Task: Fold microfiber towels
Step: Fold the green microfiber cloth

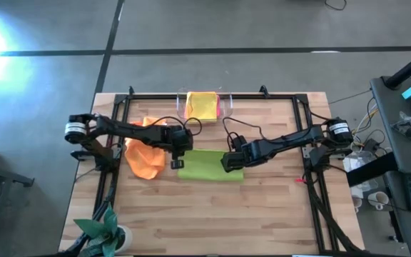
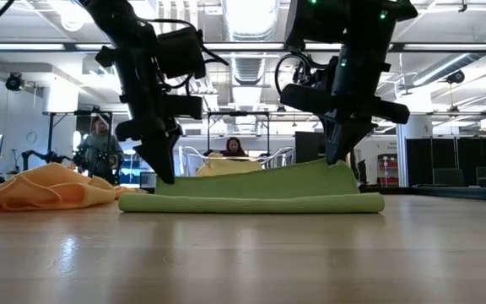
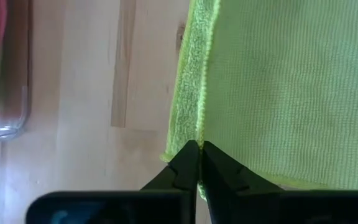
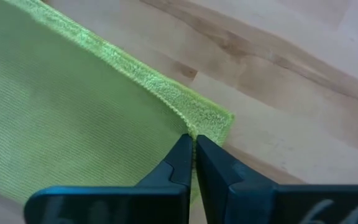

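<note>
Orange cloth: crumpled soft orange microfiber towel (image 1: 143, 158) sits on the light wooden slatted table (image 1: 212, 214) at my far left, heaped, partly under the left arm; from the low view I see it as a loose mound (image 2: 53, 187) just beside the green one.
Left gripper: I have the left gripper (image 1: 176, 163) down at the left edge of the lime green towel; my wrist view shows its two dark fingers (image 3: 182, 167) pressed together with the towel's stitched hem running into the seam between them, so they are clamped on that corner (image 3: 197, 158).
Green cloth: flat lime green rectangular microfiber towel (image 1: 210, 165) lies mid-table between the two grippers, already doubled over, two layers showing at its edge (image 2: 251, 203); the right end rises slightly toward the right gripper.
Yellow cloth: folded yellow microfiber towel (image 1: 202, 105) rests in the clear plastic tray (image 1: 225, 107) at the table's far edge, well apart from the green one; a strip of pink shows beside it in the tray.
Right gripper: my right gripper (image 1: 230, 163) is at the green towel's right edge; its fingers (image 4: 180, 165) are closed, pinching the fluffy corner (image 4: 194, 144).
Room: two people are visible beyond the table in the low view (image 2: 99, 143).
</note>
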